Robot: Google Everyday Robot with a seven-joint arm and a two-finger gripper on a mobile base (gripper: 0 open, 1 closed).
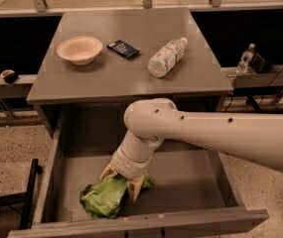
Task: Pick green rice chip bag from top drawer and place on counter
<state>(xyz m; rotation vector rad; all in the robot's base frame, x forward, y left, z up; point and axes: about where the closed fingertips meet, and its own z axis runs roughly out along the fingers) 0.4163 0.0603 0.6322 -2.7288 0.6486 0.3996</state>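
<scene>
The green rice chip bag (103,198) lies crumpled on the floor of the open top drawer (190,182), near its front left. My gripper (121,180) is down inside the drawer at the bag's upper right end. Its fingers (135,188) are spread, one on each side of the bag's end, touching or nearly touching it. The bag rests on the drawer floor. The counter (106,76) is the grey top above the drawer.
On the counter stand a beige bowl (80,49), a dark flat packet (123,48) and a clear water bottle (167,57) lying on its side. My white arm (220,133) crosses the drawer's right half. The drawer's front wall (141,223) is close to the bag.
</scene>
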